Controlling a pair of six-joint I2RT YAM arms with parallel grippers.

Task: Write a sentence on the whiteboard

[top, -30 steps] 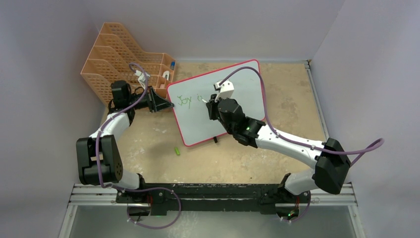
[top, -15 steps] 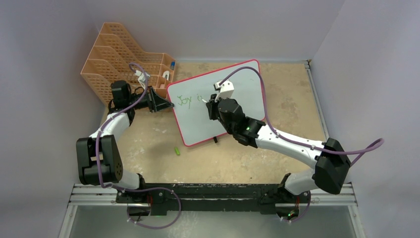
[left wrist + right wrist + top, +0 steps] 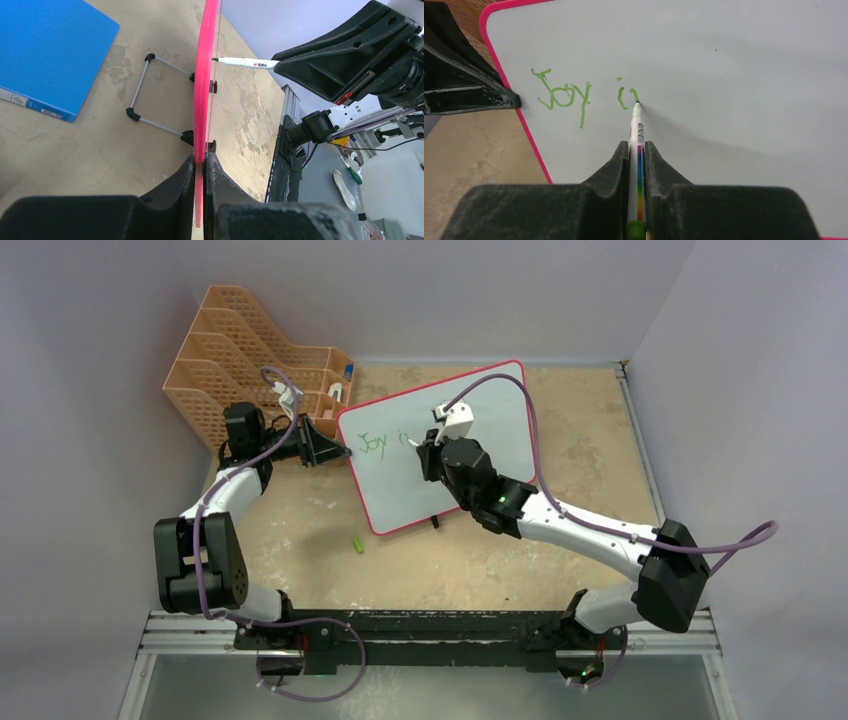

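1. Looking down, you are seeing the table (image 3: 560,550) spreading beneath the whiteboard (image 3: 495,415), which is standing propped up on its stand.
2. The orange file rack (image 3: 215,360) is sitting beyond the whiteboard's left edge.
3. The blue folder (image 3: 45,55) is lying flat behind the whiteboard.
4. Your left gripper (image 3: 200,167) is clamping the whiteboard's pink frame at that left edge, fingers pressing both faces.
5. Your right gripper (image 3: 637,150) is hovering before the whiteboard's face, pinching the marker (image 3: 637,122) tight.
6. The marker's tip is touching the whiteboard just right of the sentence (image 3: 569,94), which is showing "Joy" and a started next word near the whiteboard's upper left corner.
7. A small green piece (image 3: 357,544) is lying on the table in front of the whiteboard's lower left corner.
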